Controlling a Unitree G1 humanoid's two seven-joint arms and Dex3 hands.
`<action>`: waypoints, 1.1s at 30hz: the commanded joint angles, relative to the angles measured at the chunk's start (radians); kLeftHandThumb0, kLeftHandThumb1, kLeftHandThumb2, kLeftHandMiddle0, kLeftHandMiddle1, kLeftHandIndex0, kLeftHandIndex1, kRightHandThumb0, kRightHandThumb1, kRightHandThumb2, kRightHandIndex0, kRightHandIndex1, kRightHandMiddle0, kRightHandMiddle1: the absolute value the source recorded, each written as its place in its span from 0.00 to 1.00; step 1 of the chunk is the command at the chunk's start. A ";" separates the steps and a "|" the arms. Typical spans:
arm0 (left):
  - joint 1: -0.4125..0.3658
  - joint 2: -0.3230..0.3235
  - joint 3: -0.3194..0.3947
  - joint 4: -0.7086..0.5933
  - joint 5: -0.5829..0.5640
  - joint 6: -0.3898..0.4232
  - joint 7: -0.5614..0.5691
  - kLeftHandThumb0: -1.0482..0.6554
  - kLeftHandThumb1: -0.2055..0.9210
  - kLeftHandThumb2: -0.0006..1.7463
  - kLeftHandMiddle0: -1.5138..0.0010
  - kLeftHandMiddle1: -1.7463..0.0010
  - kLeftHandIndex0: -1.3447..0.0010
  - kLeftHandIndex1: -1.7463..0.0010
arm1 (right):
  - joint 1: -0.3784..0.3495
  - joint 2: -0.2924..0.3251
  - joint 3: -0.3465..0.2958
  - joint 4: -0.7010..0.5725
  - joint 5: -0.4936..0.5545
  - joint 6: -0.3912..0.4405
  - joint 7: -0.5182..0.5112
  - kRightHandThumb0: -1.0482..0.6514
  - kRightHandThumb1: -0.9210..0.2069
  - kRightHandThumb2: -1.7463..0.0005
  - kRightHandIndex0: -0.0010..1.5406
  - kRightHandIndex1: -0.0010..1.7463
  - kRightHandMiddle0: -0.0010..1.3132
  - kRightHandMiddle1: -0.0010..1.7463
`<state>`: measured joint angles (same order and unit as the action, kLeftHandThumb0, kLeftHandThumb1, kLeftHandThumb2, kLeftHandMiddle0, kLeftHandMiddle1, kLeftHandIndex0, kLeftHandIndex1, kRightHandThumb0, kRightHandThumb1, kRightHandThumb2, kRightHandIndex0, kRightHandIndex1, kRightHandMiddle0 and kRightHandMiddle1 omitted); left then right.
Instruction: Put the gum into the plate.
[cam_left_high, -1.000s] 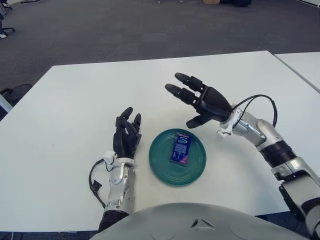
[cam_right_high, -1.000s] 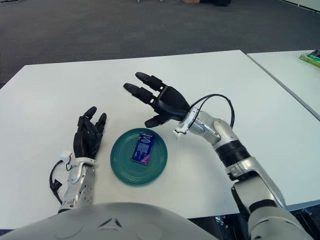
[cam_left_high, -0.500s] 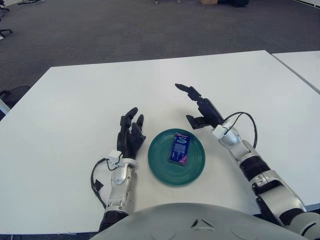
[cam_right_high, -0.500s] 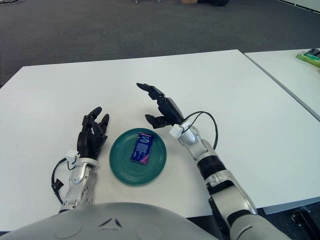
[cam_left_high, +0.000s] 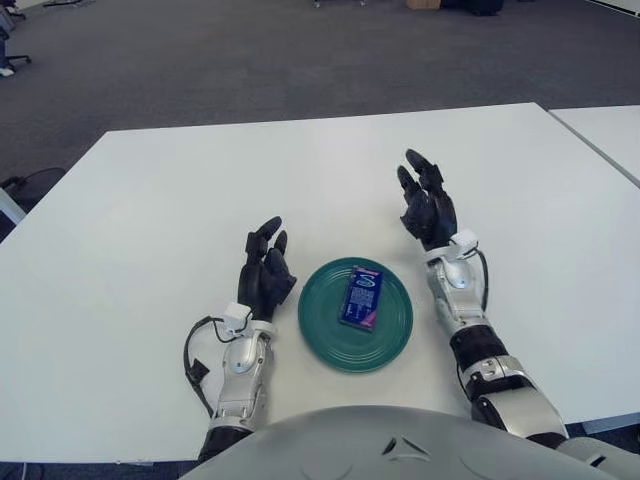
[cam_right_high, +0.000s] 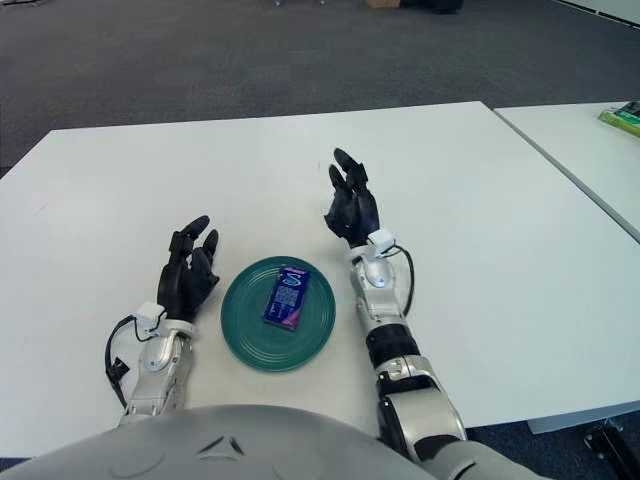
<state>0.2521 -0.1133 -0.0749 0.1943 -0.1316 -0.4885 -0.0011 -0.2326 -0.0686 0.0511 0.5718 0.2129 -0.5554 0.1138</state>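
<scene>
Lying flat in the green plate (cam_left_high: 320, 340) at lower centre, the gum (cam_left_high: 361, 297) is untouched. Left hand (cam_left_high: 266, 273) beside the plate's left, right hand (cam_left_high: 428, 206) at upper right, both loosely spread, empty.

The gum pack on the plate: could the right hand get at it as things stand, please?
Probably yes. The gum pack lies flat and uncovered in the green plate; the right hand, fingers open, shows just beyond the plate's right edge with nothing between them. The left hand shows beside the plate's left.
</scene>
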 joint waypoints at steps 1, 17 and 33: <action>0.032 -0.019 0.011 0.023 0.000 0.011 0.003 0.13 1.00 0.52 0.79 1.00 0.98 0.55 | 0.041 -0.037 -0.024 -0.046 -0.030 0.054 0.014 0.08 0.00 0.38 0.09 0.00 0.00 0.25; 0.043 -0.008 0.021 0.017 0.010 0.015 0.000 0.13 1.00 0.53 0.79 1.00 0.99 0.55 | 0.190 -0.033 -0.059 -0.267 -0.104 0.331 -0.062 0.11 0.00 0.36 0.10 0.01 0.00 0.26; 0.050 0.004 0.033 0.005 0.041 0.023 0.008 0.14 1.00 0.54 0.78 1.00 1.00 0.56 | 0.278 -0.006 -0.056 -0.226 -0.153 0.280 -0.056 0.14 0.00 0.37 0.08 0.00 0.00 0.24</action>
<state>0.2748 -0.1111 -0.0521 0.1809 -0.1044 -0.4913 -0.0019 -0.0001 -0.0827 -0.0131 0.3108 0.0810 -0.3044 0.0518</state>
